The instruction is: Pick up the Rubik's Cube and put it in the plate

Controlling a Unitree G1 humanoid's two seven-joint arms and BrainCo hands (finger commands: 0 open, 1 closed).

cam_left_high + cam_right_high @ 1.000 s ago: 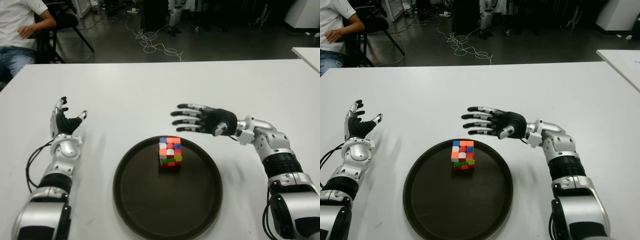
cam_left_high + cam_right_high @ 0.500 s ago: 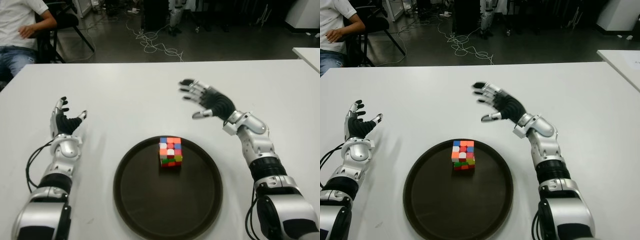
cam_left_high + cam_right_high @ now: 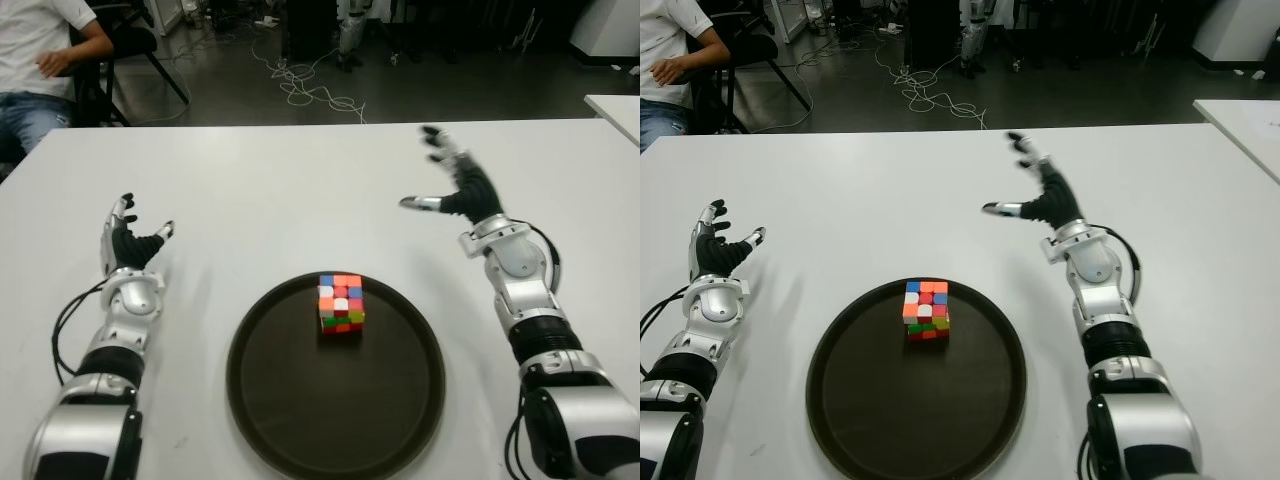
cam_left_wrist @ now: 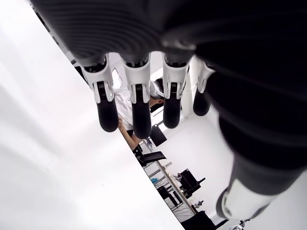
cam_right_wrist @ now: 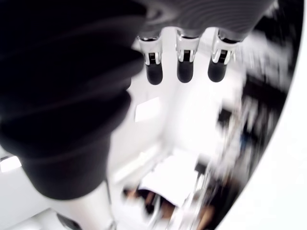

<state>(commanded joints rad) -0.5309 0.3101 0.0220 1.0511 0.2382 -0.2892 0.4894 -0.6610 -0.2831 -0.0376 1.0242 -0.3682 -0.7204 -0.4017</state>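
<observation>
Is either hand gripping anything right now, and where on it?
Nothing held: left hand and right hand are open; Rubik's Cube sits in the plate.

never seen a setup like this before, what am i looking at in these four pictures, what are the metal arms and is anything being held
This is a humanoid robot seen through its own cameras. Two pictures come from a stereo camera on its head, looking down at a white table; they show the same scene from slightly different spots. The other two come from cameras on its wrists, looking closely at its own fingers.

The metal arms end in many-fingered hands. The left hand shows at the table's left side, fingers relaxed. The right hand is raised beyond and to the right of the plate, fingers spread.

Neither hand holds anything. A Rubik's Cube sits in a round dark plate, toward its far edge. A seated person shows partly at the far left, behind the table.
</observation>
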